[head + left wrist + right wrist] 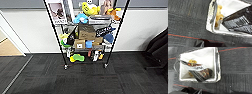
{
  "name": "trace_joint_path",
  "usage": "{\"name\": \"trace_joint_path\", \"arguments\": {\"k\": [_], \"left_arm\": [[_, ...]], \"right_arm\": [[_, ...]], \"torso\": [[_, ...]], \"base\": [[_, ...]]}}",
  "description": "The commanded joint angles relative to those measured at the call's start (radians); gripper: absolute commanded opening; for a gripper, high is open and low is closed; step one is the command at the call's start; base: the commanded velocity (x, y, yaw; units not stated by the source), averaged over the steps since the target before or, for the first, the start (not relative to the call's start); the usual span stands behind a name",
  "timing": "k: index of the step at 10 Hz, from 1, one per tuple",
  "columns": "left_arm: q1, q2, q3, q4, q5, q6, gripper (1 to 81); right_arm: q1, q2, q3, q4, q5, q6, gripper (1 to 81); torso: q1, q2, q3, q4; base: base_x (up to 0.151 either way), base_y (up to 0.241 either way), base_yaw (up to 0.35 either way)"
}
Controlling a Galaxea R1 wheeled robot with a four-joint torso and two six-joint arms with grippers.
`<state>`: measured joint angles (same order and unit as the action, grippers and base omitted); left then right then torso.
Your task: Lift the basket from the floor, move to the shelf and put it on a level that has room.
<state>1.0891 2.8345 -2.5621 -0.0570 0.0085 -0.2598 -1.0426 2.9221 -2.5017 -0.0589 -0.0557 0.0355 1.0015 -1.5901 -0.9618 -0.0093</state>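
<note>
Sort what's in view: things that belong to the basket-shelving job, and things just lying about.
Job:
- basket on the carpet
- shelf, wire rack on casters

Lying about:
- dark snack bag and yellow item inside the basket
- cardboard box, yellow plush, pictures on the rack
- red floor line

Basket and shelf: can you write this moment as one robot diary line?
basket: on carpet, dark packet inside | shelf: ahead by wall, tiers crowded with toys and boxes | lift: not yet done

Tall black metal wire shelf [60, 45] crowded with yellow, blue and green toys, brown cardboard box [86, 32], cream woven rectangular basket [218, 65] with dark loop handle, white lining, dark grey carpet floor [82, 80] crossed by thin red line [186, 36]
</note>
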Motion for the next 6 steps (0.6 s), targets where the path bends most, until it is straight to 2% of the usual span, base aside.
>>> {"name": "trace_joint_path", "arguments": {"k": [1,3,6], "left_arm": [[-0.100,-0.018,-0.004,-0.006,0.094,0.001,81.1],[-0.126,-0.016,-0.004,-0.006,0.100,0.001,81.1],[-0.150,-0.007,-0.004,0.000,0.108,0.001,81.1]], "right_arm": [[0.109,-0.013,0.006,0.027,-0.050,0.009,81.1],[0.133,-0.010,0.011,0.044,-0.052,0.009,81.1],[0.150,-0.005,0.011,0.051,-0.052,0.009,81.1]], "torso": [[0.064,-0.098,0.001,0.000],[0.114,-0.175,-0.068,0.000],[0.166,-0.256,-0.099,0.000]], "base": [[0.000,0.000,0.000],[0.000,0.000,0.000],[0.000,0.000,0.000]]}}
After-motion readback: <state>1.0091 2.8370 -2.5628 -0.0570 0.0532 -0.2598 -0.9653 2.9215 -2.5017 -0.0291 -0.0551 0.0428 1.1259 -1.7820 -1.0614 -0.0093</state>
